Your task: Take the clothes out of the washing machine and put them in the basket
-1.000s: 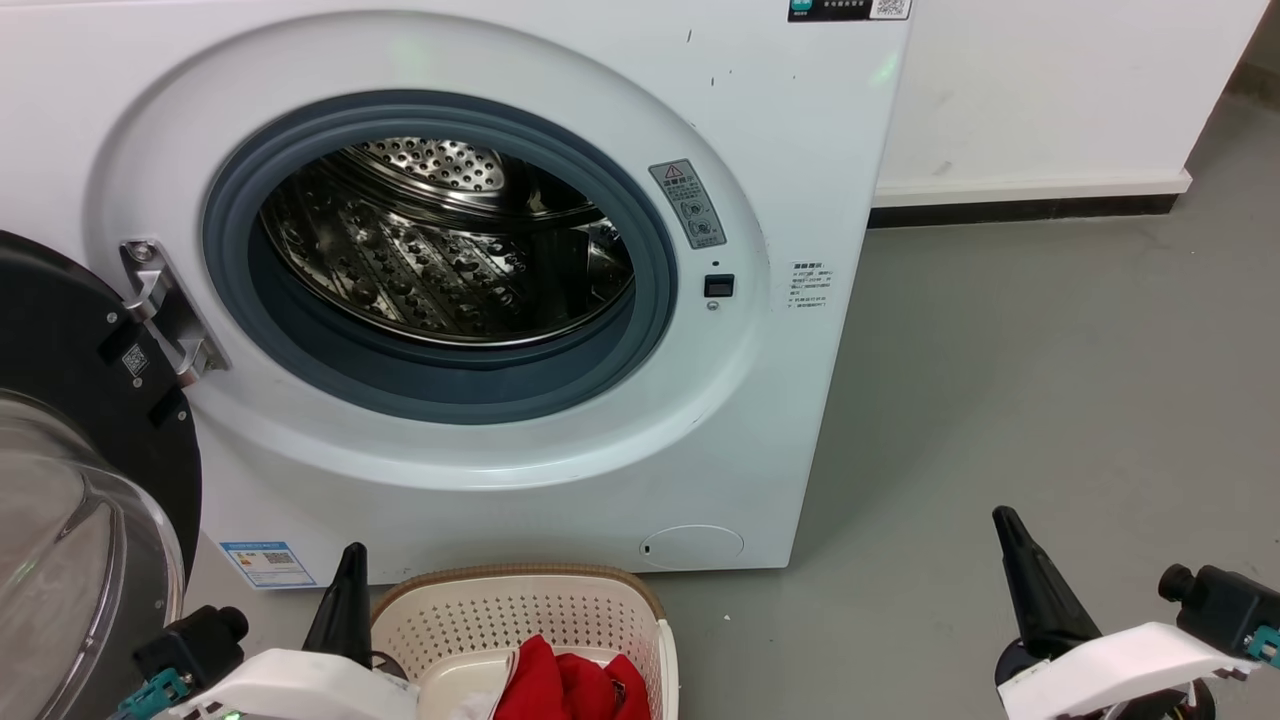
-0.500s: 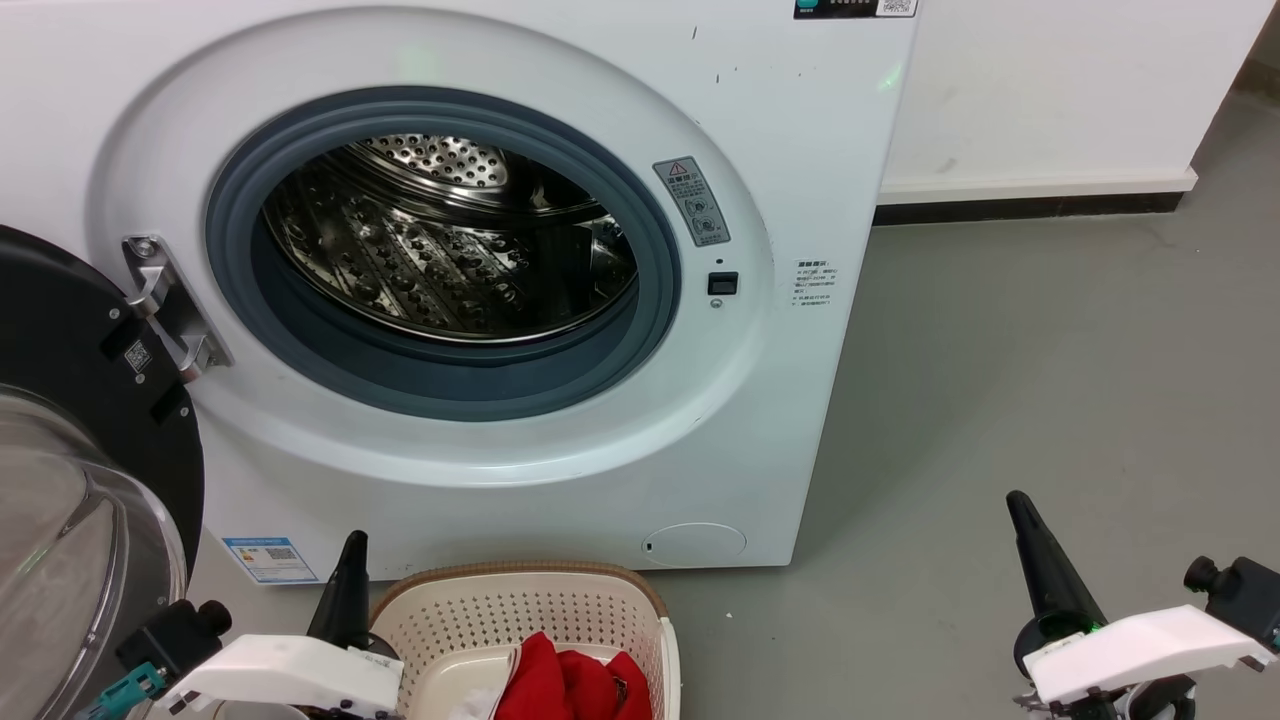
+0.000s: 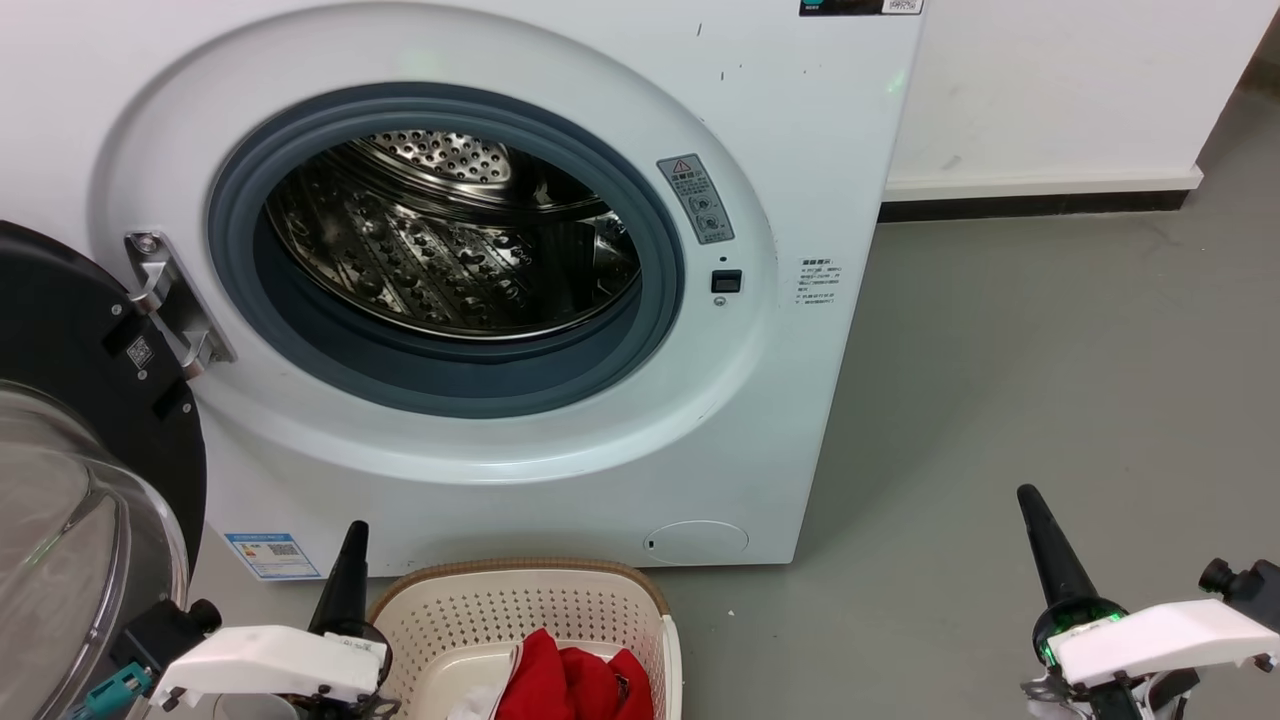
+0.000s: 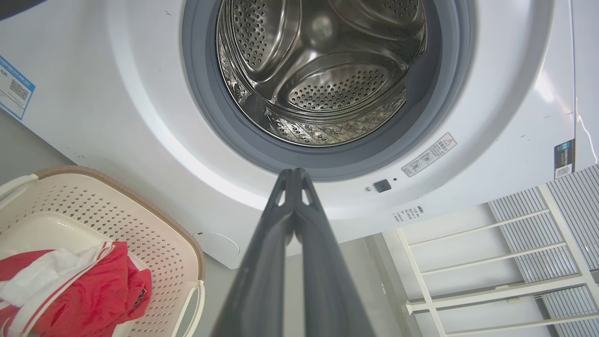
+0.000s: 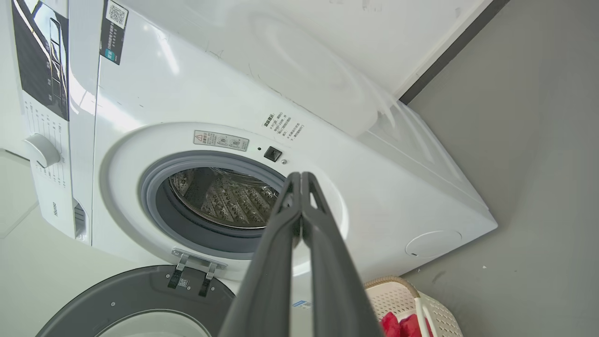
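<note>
The left gripper (image 3: 354, 530) and the right gripper (image 3: 1030, 497) are being held low in front of the washing machine (image 3: 800, 420), each with its fingers pressed together on nothing. The red clothes (image 3: 565, 685) are being kept in the basket (image 3: 520, 572), just right of the left gripper. Beyond both fingertips the steel drum (image 3: 450, 250) is being exposed, with the door (image 3: 80, 330) standing open to the left gripper's left.

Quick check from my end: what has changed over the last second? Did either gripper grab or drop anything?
Little. The left gripper has drifted slightly left and the right gripper slightly right, both shut and empty; nothing was taken or let go. The small shift of the whole head view is the camera moving. Unchanged: the clothes lie in the basket, and the washing machine stands with its door open.
</note>
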### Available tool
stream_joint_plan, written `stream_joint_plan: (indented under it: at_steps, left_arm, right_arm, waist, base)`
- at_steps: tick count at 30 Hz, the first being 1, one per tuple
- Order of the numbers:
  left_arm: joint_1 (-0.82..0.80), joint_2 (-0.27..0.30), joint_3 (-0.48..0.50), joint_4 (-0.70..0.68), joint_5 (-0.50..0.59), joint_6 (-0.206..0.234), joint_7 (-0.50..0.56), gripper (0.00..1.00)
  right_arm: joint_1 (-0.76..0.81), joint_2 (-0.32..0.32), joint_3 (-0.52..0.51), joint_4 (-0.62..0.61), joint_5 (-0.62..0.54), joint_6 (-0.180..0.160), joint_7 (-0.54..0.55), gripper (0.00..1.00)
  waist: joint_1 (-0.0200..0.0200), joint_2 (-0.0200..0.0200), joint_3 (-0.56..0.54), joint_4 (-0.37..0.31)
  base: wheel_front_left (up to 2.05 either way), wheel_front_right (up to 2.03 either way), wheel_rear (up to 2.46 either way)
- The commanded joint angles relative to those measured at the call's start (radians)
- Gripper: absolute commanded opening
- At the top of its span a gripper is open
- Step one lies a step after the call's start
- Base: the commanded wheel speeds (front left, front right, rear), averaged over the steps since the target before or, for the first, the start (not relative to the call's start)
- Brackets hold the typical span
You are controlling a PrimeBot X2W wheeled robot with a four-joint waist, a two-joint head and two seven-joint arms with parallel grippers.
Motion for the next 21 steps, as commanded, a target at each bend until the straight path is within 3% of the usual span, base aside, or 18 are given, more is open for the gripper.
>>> stream_joint_plan:
  at_steps: [1,21]
  left_arm:
    - [-0.025,-0.001,0.006,-0.004,-0.02,-0.006,0.004,0.0]
    - [-0.06,-0.015,0.036,0.035,-0.238,-0.043,0.043,0.0]
  right_arm:
    - [-0.03,-0.006,-0.005,-0.003,0.022,0.0,0.001,0.0]
    - [-0.063,-0.004,-0.032,0.046,0.251,0.0,0.024,0.0]
  waist:
    - [0.0,0.0,0.0,0.0]
    - [0.0,0.0,0.007,0.007]
  base:
    - [0.0,0.0,0.0]
    - [0.0,0.0,0.0]
